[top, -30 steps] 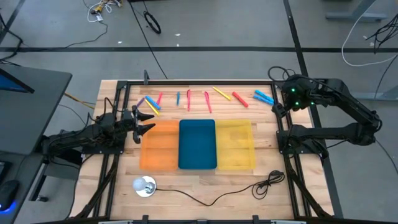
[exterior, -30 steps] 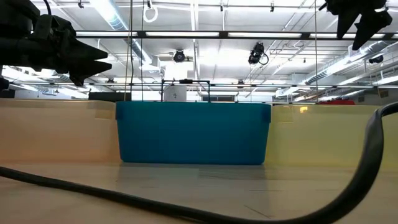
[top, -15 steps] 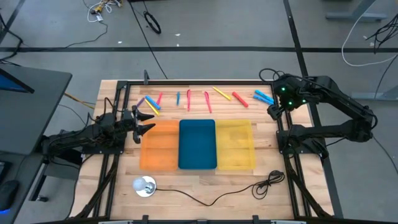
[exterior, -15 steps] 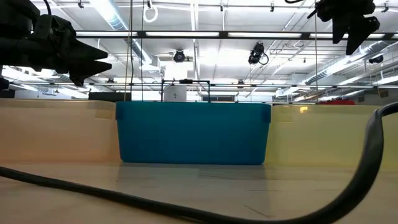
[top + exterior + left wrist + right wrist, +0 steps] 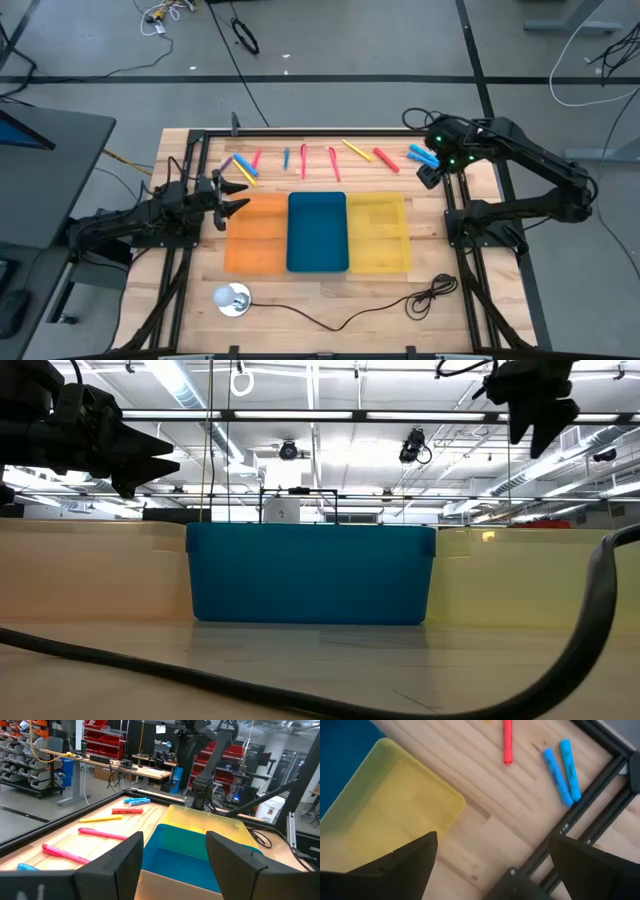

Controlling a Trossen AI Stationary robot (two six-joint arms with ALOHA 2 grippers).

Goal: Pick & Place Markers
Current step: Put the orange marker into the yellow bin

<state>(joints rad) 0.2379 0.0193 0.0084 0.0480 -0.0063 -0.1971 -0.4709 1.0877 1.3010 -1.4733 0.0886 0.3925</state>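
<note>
The markers lie flat in a row along the table's far part: a purple, blue and yellow cluster (image 5: 238, 166), pink ones (image 5: 304, 160), a yellow one (image 5: 356, 150), a red one (image 5: 386, 159) and two blue ones (image 5: 423, 156). My right gripper (image 5: 430, 176) hovers open just near of the blue pair, by the yellow tray's far right corner. Its wrist view shows the red marker (image 5: 507, 742) and the blue markers (image 5: 563, 770) ahead of it. My left gripper (image 5: 236, 196) waits open at the orange tray's far left corner, touching nothing.
Orange (image 5: 258, 232), blue (image 5: 317, 232) and yellow (image 5: 377, 232) trays sit side by side mid-table. A black cable (image 5: 430, 293) curls on the near right, and a white round object (image 5: 232, 298) lies near left. Black frame rails (image 5: 448, 215) border the table's sides.
My right gripper has moved toward the table's left, from above the right rail to over the wood beside the blue markers, staying open. The left arm and all markers have kept still.
</note>
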